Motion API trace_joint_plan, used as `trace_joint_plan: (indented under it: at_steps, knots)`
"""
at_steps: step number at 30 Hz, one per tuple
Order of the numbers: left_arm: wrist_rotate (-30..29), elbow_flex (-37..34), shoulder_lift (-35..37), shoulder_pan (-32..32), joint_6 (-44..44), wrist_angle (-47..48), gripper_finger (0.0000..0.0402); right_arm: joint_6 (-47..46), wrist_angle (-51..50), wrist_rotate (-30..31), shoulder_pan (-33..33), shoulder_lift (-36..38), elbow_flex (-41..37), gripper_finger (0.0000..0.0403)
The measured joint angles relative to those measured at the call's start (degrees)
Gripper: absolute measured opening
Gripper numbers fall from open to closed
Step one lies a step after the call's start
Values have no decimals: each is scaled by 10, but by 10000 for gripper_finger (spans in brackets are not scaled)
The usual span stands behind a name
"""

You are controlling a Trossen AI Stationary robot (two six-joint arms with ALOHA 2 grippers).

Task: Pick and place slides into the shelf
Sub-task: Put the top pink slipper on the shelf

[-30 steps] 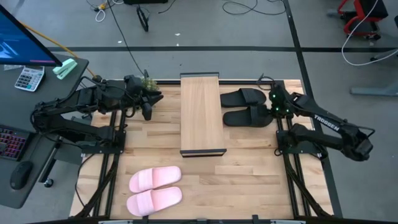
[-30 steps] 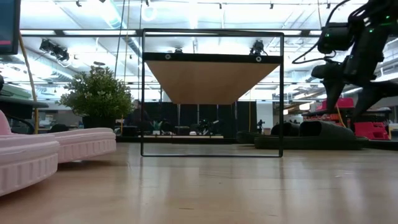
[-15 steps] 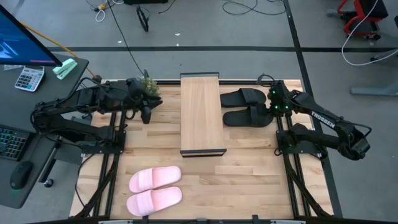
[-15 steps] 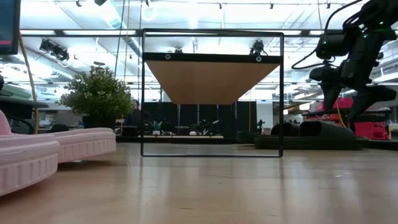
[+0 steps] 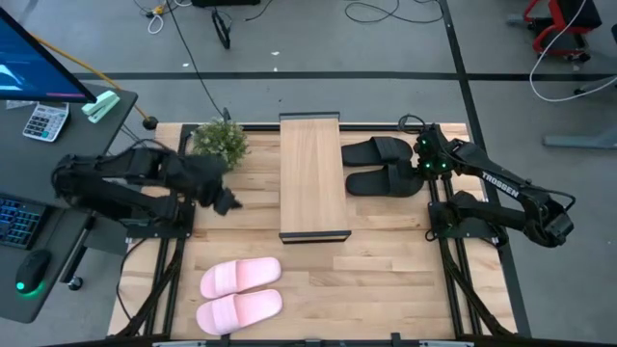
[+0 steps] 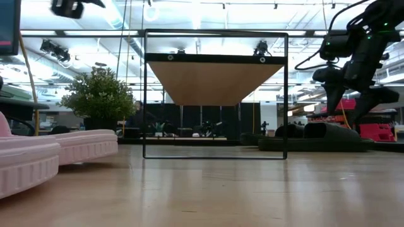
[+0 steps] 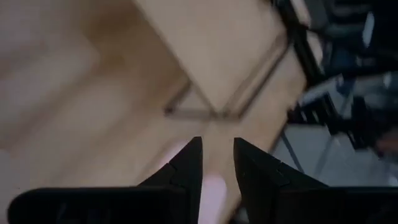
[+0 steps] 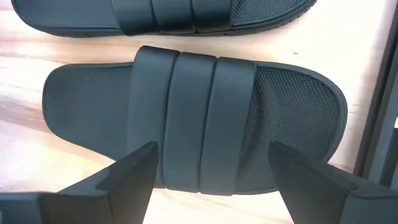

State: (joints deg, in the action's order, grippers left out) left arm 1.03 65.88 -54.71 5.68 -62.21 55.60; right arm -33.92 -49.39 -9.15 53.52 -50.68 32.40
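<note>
The shelf (image 5: pixel 310 178), a light wood plank on a thin black frame, stands mid-table and runs from far to near. Two black slides (image 5: pixel 378 151) (image 5: pixel 386 180) lie flat on their soles to its right. Two pink slides (image 5: pixel 241 277) (image 5: pixel 239 310) lie near the front left. My right gripper (image 8: pixel 208 177) hangs open over the nearer black slide (image 8: pixel 193 124). Its fingers stand on either side of the ribbed strap, clear of it. My left gripper (image 5: pixel 227 202) hovers left of the shelf (image 7: pixel 224 56), with a narrow gap between its fingers (image 7: pixel 217 158) and nothing in it.
A small potted plant (image 5: pixel 220 140) stands at the far left of the table, just beyond my left gripper. A desk with a monitor, a calculator (image 5: pixel 44 121) and a keyboard lies off the table's left side. Bare wood lies between the shelf and the pink slides.
My left gripper has swung away from the plant toward the table's near edge and come down a little. Its wrist has rolled, and it now points slantwise down at the shelf's near end. The plant, half covered before, now shows almost whole from above.
</note>
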Motion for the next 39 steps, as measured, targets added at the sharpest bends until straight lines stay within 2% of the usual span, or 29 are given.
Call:
trace_joint_plan:
  at_steps: [13,21,28,30,36,39]
  knots:
    - [4,-114,0,169,-204,18,100,31,0,-21,0,1,0,311]
    - [-69,-120,0,264,-296,5,89,60,-9,-43,0,29,21,305]
    - [-139,-120,0,364,-437,-9,76,56,-9,-159,-1,44,42,290]
    - [-155,-120,-4,389,-484,-10,76,57,-8,-177,-1,45,43,286]
    - [-161,-120,-46,441,-597,2,86,71,-7,-179,-1,45,43,284]
    - [-138,-120,-82,454,-658,14,98,72,-5,-179,-1,45,43,284]
